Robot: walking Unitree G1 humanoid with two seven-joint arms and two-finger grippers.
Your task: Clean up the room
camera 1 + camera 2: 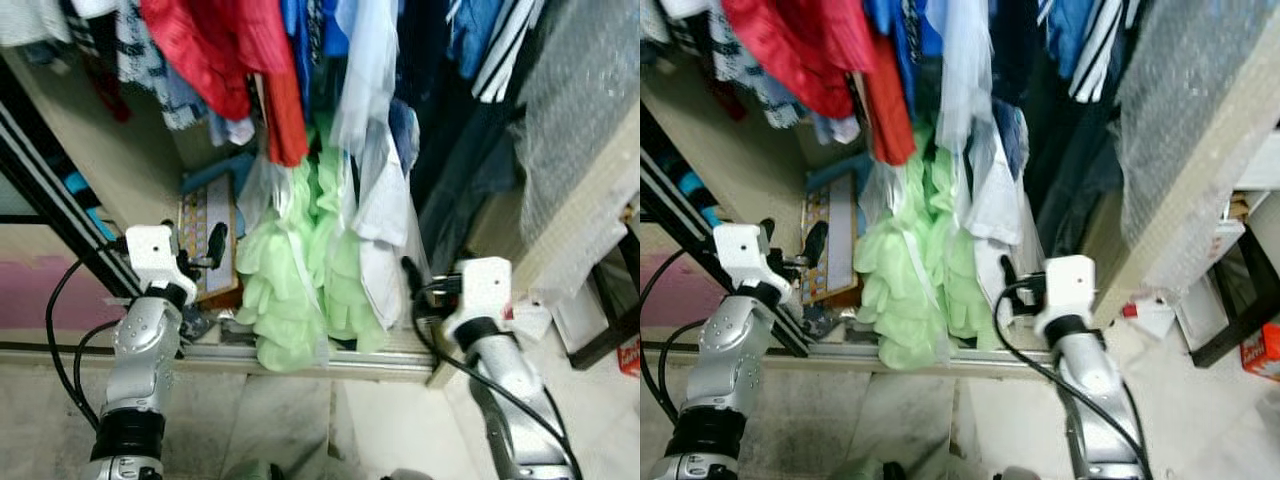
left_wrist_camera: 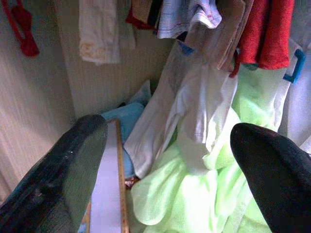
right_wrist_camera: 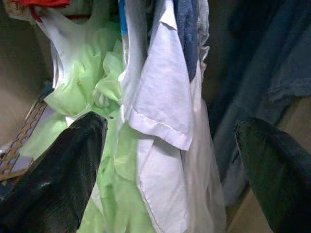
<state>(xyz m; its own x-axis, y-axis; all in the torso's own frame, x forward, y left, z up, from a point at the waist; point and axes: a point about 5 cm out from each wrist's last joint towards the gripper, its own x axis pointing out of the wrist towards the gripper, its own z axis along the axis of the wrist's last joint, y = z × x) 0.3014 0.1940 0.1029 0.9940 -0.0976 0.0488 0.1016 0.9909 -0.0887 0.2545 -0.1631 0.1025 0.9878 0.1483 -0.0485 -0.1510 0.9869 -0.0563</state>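
Head views: an open wardrobe, its rail crowded with hanging clothes – a red garment, a pale green ruffled garment trailing onto the sliding-door track, and a white shirt. Both arms are raised toward it. Left wrist view: the left gripper has its jaws spread wide and empty, aimed at the green fabric beside a framed board. Right wrist view: the right gripper is likewise agape, facing the white shirt – nothing is grasped, so tidying appears barely begun.

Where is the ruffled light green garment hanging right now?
The ruffled light green garment hangs in the open wardrobe, centre of the head views, below the red garment and beside the white shirt.
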